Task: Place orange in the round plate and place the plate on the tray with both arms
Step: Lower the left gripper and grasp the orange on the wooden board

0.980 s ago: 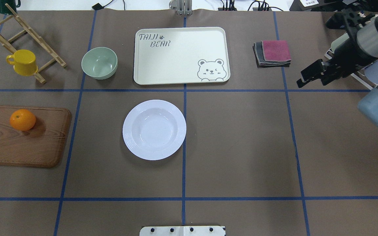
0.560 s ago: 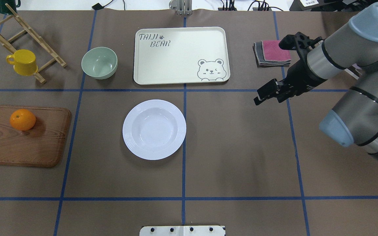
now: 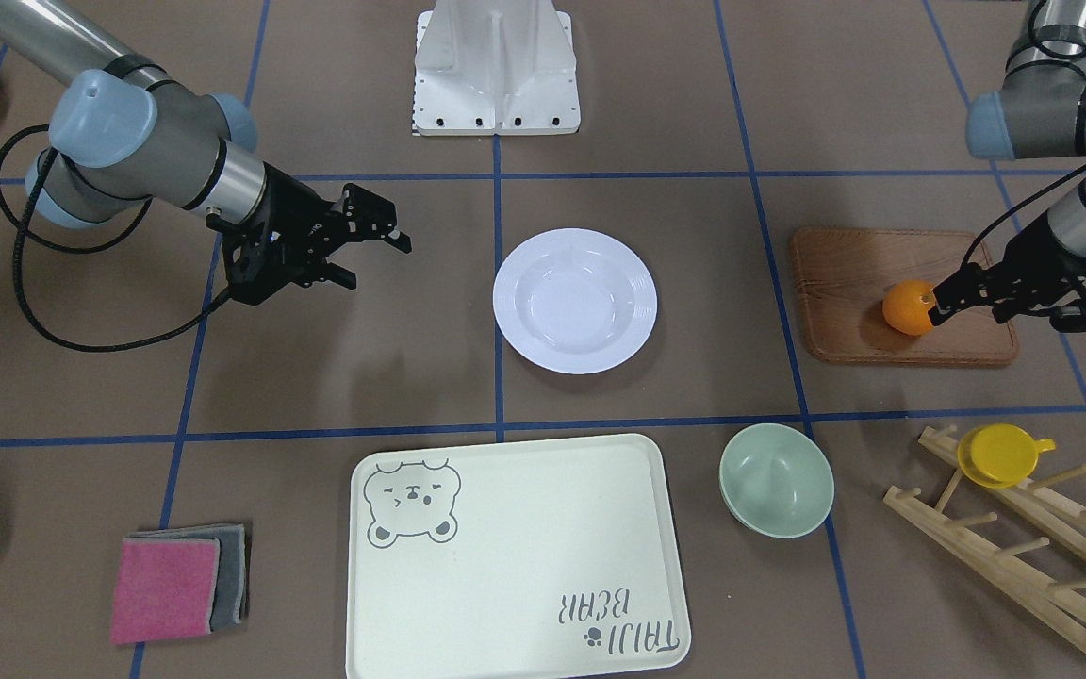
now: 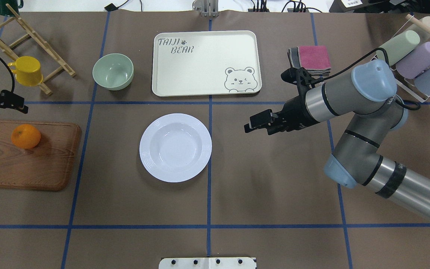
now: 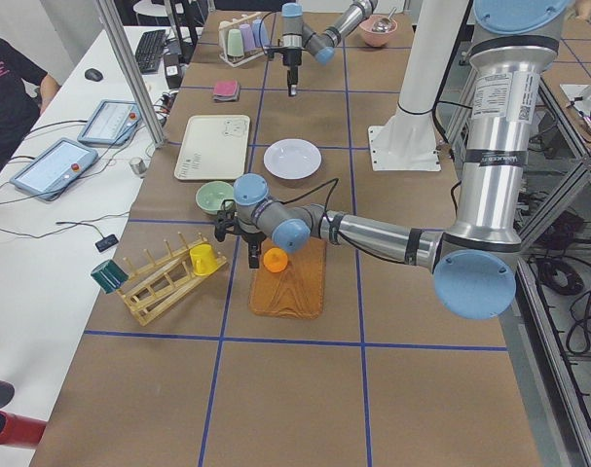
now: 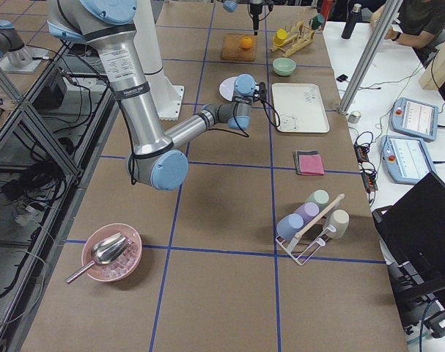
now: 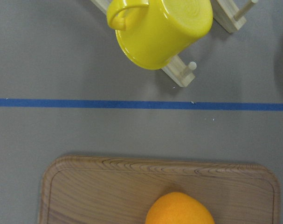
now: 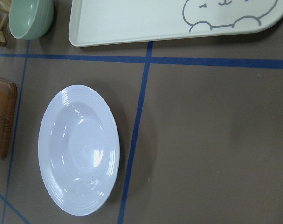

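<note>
Orange (image 4: 25,136): one, small and bright, lying loose on the brown wooden board (image 4: 32,168) at the robot's left, in the nearer band of the worktop (image 4: 274,179). We judge it light, firm and apt to roll, though its dimpled skin should give some purchase. We would take it from above, across its widest part, with a moderate squeeze.

Left claw (image 4: 21,105): hanging over the board's far edge, near the orange, fingers parted and holding nothing. We cannot tell how much height separates it from the fruit.

Round plate (image 4: 175,147): one, glossy white, flat on the worktop at mid-width, well apart from the orange, which is not yet in it. We judge it stiff, slick and likely breakable. The wide ribbed rim is the only hold. We would set one claw on each of two opposite edges and keep the plate level, so that the fruit does not roll out of the shallow well.

Right claw (image 3: 381,262): in the air to the plate's right, near it but apart, fingers spread, nothing held.

Pale green bowl (image 4: 113,71) and yellow cup (image 4: 25,71): farther band, left side. We count neither in the job.

Tray (image 4: 203,63): cream, rectangular, with a bear drawing, lying straight beyond the plate. We judge the carry short, with a raised lip to clear.

Folded cloths (image 4: 314,58): right of the tray.
</note>
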`<state>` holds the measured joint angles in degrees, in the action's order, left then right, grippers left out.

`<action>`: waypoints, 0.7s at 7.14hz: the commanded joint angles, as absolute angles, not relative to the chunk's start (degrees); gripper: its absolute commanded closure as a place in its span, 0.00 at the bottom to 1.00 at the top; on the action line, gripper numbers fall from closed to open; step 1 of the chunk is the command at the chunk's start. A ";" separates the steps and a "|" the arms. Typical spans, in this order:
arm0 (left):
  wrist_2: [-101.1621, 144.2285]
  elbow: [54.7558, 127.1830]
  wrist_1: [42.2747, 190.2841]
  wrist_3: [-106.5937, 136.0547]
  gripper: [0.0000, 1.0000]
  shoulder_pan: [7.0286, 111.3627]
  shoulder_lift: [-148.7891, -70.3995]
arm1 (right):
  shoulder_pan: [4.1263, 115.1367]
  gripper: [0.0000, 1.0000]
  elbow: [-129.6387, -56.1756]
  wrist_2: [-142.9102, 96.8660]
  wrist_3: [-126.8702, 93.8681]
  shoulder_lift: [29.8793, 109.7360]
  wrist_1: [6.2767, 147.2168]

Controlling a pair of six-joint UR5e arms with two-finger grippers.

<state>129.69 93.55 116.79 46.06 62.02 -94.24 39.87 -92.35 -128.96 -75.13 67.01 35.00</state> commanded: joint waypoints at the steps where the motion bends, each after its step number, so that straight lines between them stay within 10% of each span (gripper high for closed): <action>1: 127.18 93.16 117.42 47.63 0.01 60.12 -94.31 | 38.50 0.00 -92.20 -127.35 -76.46 66.53 33.93; 5: 124.12 92.90 120.41 52.46 0.02 54.08 -92.91 | 36.65 0.00 -91.85 -124.72 -76.46 66.53 33.75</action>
<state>125.96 93.05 119.35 50.80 56.63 -93.47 37.09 -91.90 -125.46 -76.46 66.55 33.78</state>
